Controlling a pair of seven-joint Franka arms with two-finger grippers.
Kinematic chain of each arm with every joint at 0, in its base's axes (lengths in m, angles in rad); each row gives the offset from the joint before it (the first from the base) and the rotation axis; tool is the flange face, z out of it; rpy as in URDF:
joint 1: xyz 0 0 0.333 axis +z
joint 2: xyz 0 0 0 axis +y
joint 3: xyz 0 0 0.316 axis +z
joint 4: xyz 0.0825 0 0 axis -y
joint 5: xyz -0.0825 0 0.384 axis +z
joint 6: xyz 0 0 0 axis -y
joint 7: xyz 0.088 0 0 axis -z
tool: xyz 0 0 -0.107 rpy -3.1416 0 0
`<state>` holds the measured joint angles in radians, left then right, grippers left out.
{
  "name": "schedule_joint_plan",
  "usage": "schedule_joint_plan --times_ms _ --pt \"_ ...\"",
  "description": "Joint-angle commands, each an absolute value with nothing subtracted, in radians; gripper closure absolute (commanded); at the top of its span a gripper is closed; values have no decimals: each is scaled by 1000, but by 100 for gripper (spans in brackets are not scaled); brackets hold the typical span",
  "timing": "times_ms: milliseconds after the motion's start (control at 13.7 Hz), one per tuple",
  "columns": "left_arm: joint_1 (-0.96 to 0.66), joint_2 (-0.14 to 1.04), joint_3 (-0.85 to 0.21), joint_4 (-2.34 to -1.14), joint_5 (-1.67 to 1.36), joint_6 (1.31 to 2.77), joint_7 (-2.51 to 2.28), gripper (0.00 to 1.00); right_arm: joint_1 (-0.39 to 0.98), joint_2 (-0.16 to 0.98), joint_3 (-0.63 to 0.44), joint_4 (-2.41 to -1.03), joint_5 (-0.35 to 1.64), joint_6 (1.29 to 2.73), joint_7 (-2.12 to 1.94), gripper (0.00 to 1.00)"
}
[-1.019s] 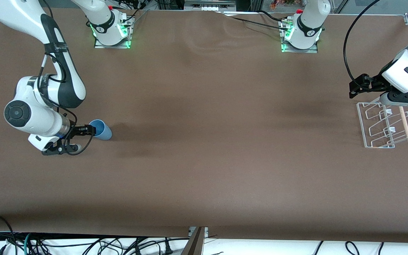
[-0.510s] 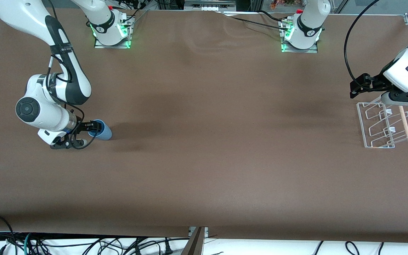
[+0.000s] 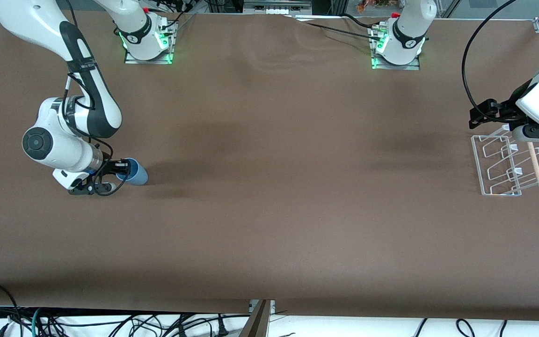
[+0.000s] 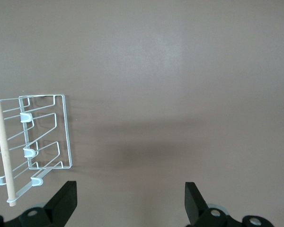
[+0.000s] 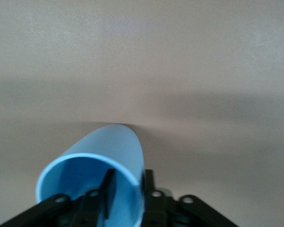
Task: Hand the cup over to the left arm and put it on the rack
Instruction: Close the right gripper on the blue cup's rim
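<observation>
The light-blue cup (image 3: 137,173) stands upright on the brown table toward the right arm's end, its mouth facing my right gripper (image 3: 119,165). In the right wrist view one finger is inside the cup (image 5: 109,151) and the other outside. My right gripper (image 5: 128,187) is closing on the rim wall. The cup still rests on the table. My left gripper (image 3: 484,114) hangs open and empty over the table just past the white wire rack (image 3: 477,164). The left wrist view shows my left gripper (image 4: 130,198) with wide jaws, and the rack (image 4: 66,132) beside it.
A pale wooden dowel (image 3: 535,164) lies across the rack's looped pegs and also shows in the left wrist view (image 4: 2,151). The two arm bases (image 3: 148,42) stand along the table's edge farthest from the front camera. Cables hang below the nearest edge.
My right gripper moved in toward the cup's mouth and one finger went inside it. The cup stayed put. My left gripper drifted a little toward the left arm's end of the table.
</observation>
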<state>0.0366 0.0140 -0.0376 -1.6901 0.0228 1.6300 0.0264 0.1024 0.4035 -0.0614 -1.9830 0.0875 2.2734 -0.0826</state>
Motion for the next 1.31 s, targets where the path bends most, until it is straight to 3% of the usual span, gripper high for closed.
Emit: schedule_joint_plan --times_ms 0,437,655,874,1238 --pt "43 26 -43 -1660 31 1606 38 0 91 403 -52 -1990 141 2293 -87 100" --pt "43 25 -44 -1658 31 1606 38 0 97 413 -38 -1908 175 2275 -80 100" --pt "46 26 -44 -1657 31 1606 40 0 109 416 8 -1829 329 2235 -80 100" --pt "46 26 -44 -1657 31 1606 38 0 190 465 21 -1711 445 2197 27 100" --pt "58 26 -43 -1657 29 1606 40 0 334 603 52 -1469 457 2201 337 100"
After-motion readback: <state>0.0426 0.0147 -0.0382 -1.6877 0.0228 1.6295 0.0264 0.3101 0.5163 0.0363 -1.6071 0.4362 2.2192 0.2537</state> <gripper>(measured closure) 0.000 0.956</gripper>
